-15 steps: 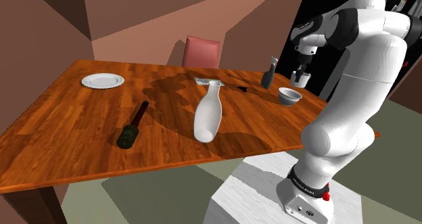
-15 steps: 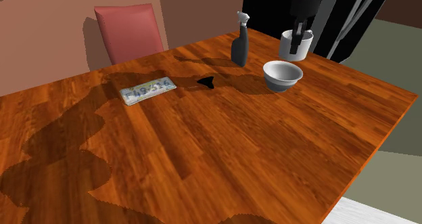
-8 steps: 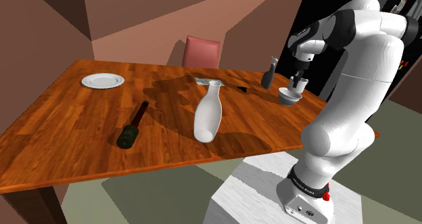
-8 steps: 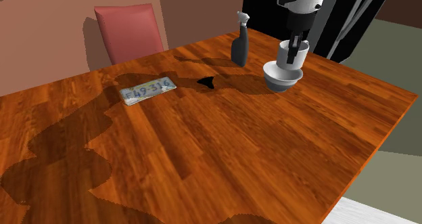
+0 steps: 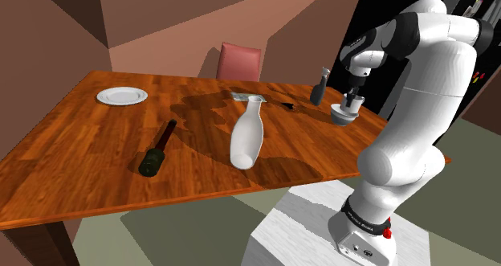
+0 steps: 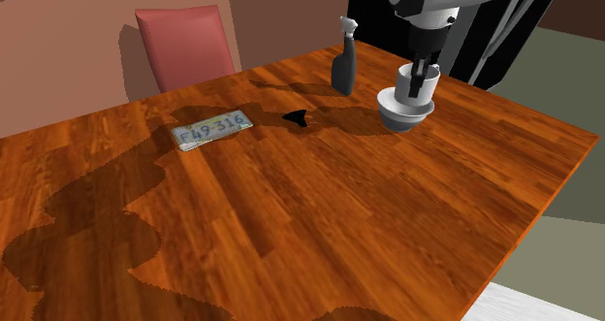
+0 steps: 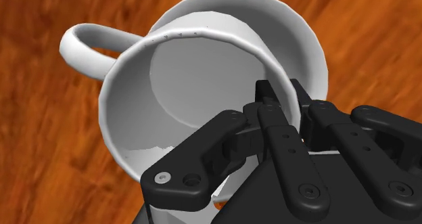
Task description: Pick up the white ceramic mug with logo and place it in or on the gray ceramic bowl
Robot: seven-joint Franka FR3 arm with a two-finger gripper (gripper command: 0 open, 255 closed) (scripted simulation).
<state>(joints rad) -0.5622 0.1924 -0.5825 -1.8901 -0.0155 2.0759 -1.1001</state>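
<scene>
The white mug (image 6: pixel 417 83) is held just over the grey-white bowl (image 6: pixel 399 114) near the table's far right corner. My black gripper (image 6: pixel 420 78) comes down from above, shut on the mug's rim, one finger inside the cup and one outside. In the wrist view the mug (image 7: pixel 176 94) with its handle (image 7: pixel 81 50) sits over the bowl (image 7: pixel 304 47), and my gripper (image 7: pixel 280 97) pinches the mug's wall. In the shoulder view the mug (image 5: pixel 350 104) hangs at the bowl's rim under my gripper (image 5: pixel 352 100).
A dark spray bottle (image 6: pixel 344 62) stands just left of the bowl. A licence plate (image 6: pixel 207 130) and a small black piece (image 6: pixel 297 117) lie mid-table. A white vase (image 5: pixel 247 136), a lying dark bottle (image 5: pixel 157 148), a white plate (image 5: pixel 122 96) and a pink chair (image 5: pixel 240 62) show in the shoulder view.
My gripper carried the mug from beside the bowl over it. The fingers have stayed closed on the rim.
</scene>
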